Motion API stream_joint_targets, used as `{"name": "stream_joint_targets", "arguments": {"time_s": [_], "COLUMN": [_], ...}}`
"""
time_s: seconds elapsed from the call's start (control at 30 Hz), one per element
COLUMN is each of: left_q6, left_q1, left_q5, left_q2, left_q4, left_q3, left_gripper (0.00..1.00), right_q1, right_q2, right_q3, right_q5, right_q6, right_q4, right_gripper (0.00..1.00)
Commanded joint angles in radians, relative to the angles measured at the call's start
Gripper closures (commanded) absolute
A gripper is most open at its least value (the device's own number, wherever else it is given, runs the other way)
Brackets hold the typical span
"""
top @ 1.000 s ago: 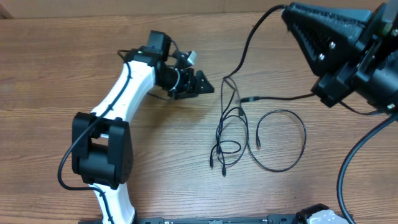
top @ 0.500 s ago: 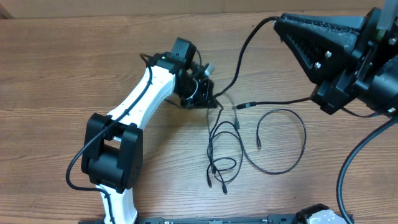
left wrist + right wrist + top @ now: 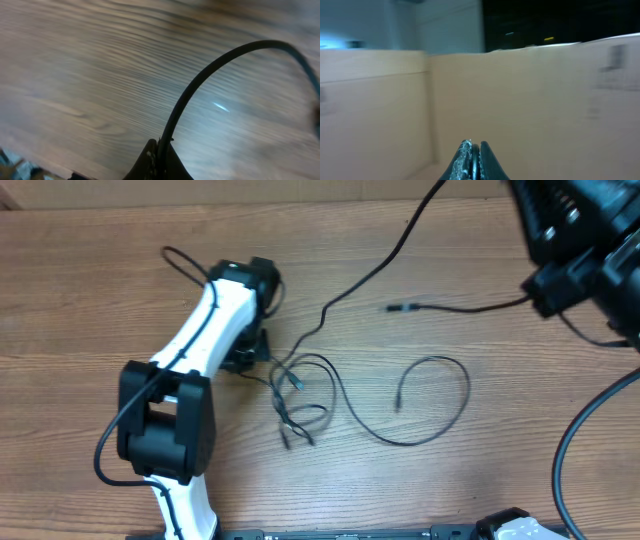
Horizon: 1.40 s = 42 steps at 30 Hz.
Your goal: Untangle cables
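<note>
**Left pincer clamped on a cord, just beside the knot**

Overhead: the cables (image 3: 300, 395) lie knotted on the wooden table (image 3: 90, 270). My left pincer (image 3: 256, 360) sits just left of the knot and is the nearer one. A loose loop (image 3: 432, 405) lies to the right of the knot, with bare table around it.

Left wrist: the jaws are pressed together on one cord (image 3: 200, 80), which arcs away to the right.

Right wrist: my right pincer (image 3: 474, 147) is together on a cord. It is raised well away from the knot and faces a cardboard wall (image 3: 545, 100).

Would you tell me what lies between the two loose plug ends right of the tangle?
Only bare table separates the upper plug and the lower plug in the overhead view.

cables (image 3: 300, 383) on table (image 3: 80, 300), left hand (image 3: 252, 358) at their left end
</note>
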<state>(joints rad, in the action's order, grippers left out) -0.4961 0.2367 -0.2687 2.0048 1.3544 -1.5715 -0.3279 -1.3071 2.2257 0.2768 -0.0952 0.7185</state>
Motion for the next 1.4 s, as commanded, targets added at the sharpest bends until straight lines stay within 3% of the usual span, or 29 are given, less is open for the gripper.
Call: {"name": "stream_joint_targets", "arguments": {"time_s": [0.0, 0.2, 0.4, 0.53, 0.83, 1.03, 1.37], "left_q6": [-0.095, -0.123, -0.119, -0.006, 0.235, 0.288, 0.317], "left_q1": [-0.077, -0.228, -0.4, -0.447, -0.367, -0.28, -0.203], "left_q5": [-0.093, -0.043, 0.14, 0.278, 0.476, 0.506, 0.506], "left_q2": [0.003, 0.003, 0.003, 0.003, 0.003, 0.003, 0.003], "left_q4": [0.002, -0.005, -0.033, -0.064, -0.132, -0.153, -0.163], "left_q3": [-0.002, -0.002, -0.002, -0.001, -0.001, -0.001, -0.001], "left_gripper": [0.96, 0.95, 0.95, 0.95, 0.96, 0.96, 0.96], "right_q1": [0.046, 0.153, 0.213, 0.213, 0.219, 0.326, 0.542], "right_q2": [0.02, 0.02, 0.019, 0.008, -0.101, -0.217, -0.374], "right_q3": [0.039, 0.105, 0.133, 0.132, 0.132, 0.132, 0.132], "right_q5": [-0.231, -0.337, -0.412, -0.423, -0.596, -0.612, -0.293], "right_q6": [0.027, 0.092, 0.105, 0.104, 0.104, 0.038, -0.005], "right_q4": [-0.025, -0.031, -0.05, -0.016, 0.218, 0.351, 0.392], "right_gripper": [0.96, 0.96, 0.96, 0.96, 0.96, 0.96, 0.96]}}
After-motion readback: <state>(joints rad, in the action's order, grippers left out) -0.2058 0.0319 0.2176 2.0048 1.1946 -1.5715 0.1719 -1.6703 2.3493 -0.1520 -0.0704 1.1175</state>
